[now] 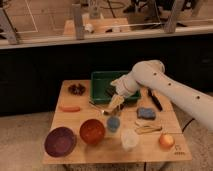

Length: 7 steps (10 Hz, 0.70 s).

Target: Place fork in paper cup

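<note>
gripper: the gripper (114, 105) hangs over the table's (80, 160) middle, just in front of the green tray (102, 80). Its fingers point down toward 7 o'clock.
gripper state: spread wide, with nothing seen between the fingers. It looks empty.
fork: the fork (98, 107) lies flat on the table between the tray's front edge and the orange bowl (92, 131).
fork from gripper: at about 9 o'clock and just beside the fingertips in the picture. Whether the near end touches them cannot be told.
fork long axis: runs roughly from 10 o'clock to 4 o'clock, with the 4 o'clock end nearest the gripper. Which end carries the tines cannot be told.
key relation: the fingers point across the fork's line rather than along it. By judgement, a short shift toward 9 o'clock and a drop would let them straddle the handle.
arm: there is only one. It reaches in from 3 o'clock, so the fork lies on its far side.
paper cup: the paper cup (129, 140) stands upright near the table's front edge, at about 5 o'clock from the gripper and well apart from the fork.
in between: the blue cup (113, 123) stands at 6 o'clock from the gripper and just beside the paper cup. By judgement it is the one to avoid on the carry.
step: approach to grasp. The fork is not yet lifted.
</note>
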Each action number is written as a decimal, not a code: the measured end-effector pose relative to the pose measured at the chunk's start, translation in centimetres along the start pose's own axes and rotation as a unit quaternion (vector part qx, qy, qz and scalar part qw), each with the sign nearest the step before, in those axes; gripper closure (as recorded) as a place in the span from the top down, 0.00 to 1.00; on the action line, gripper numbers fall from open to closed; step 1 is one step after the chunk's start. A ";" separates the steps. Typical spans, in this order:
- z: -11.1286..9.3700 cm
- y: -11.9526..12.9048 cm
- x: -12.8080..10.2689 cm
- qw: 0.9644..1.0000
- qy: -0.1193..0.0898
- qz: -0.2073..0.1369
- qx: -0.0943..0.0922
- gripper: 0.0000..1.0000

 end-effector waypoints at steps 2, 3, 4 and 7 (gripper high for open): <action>0.3 0.0 0.2 1.000 -0.002 0.001 -0.002 0.80; 0.8 -0.1 0.5 1.000 -0.004 0.001 -0.006 0.80; 2.6 0.0 0.8 1.000 -0.006 -0.005 -0.017 0.80; 7.4 0.9 2.3 0.998 0.007 -0.021 -0.054 0.80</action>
